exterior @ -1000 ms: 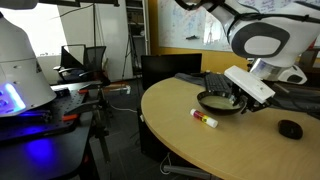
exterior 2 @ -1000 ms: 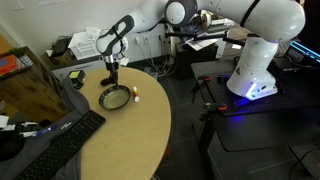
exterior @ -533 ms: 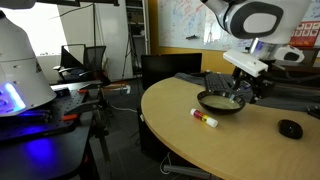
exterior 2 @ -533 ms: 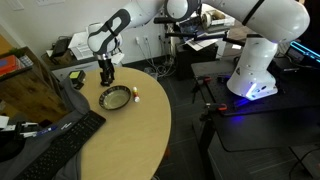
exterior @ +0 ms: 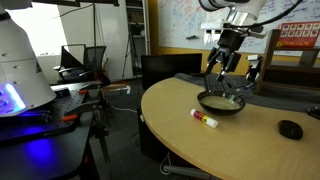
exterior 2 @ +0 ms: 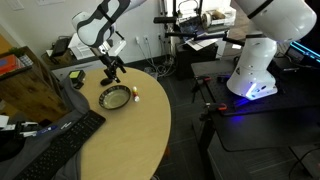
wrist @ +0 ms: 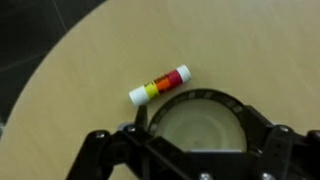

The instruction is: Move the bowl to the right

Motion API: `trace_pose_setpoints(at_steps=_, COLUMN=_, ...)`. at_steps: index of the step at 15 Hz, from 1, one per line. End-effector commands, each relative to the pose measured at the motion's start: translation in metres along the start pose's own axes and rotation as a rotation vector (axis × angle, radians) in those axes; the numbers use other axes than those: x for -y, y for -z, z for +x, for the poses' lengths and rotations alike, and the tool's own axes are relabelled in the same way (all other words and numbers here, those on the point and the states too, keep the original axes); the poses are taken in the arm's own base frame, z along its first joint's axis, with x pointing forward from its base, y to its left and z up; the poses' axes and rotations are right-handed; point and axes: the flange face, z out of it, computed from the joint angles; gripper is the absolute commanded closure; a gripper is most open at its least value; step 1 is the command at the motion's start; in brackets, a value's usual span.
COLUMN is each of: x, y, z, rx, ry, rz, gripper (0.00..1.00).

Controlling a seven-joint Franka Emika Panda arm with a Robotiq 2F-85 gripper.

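Observation:
The bowl (exterior: 220,102) (exterior 2: 116,98), shallow, round and dark with a paler inside, rests on the round wooden table (exterior: 240,145). My gripper (exterior: 226,82) (exterior 2: 111,71) hangs a little above it, open, with nothing between its fingers. In the wrist view the bowl (wrist: 200,118) lies directly below me, and my fingers (wrist: 139,122) stand spread wide to either side of it. My gripper (wrist: 205,150) is apart from the bowl's rim.
A small white glue stick with a red and yellow band (exterior: 205,119) (wrist: 160,85) lies just beside the bowl. A black mouse (exterior: 290,129) sits further along the table. A black keyboard (exterior 2: 60,140) lies near the table's edge. Office chairs (exterior: 85,62) stand beyond.
My gripper has opened and let go of the bowl, then risen up and away from it. The bowl and the glue stick have stayed where they were.

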Motion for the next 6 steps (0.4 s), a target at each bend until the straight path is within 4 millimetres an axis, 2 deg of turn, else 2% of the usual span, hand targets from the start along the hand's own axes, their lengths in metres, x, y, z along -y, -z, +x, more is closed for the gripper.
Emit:
trace_pose_setpoints(at_steps=1, x=-0.001, y=0.005, z=-0.033, rx=0.083, ry=-0.051, rz=-0.056, gripper=0.00)
trace_pose_setpoints(at_steps=6, x=0.010, y=0.018, z=-0.058, rx=-0.163, ry=0.051, rz=-0.105, gripper=0.00)
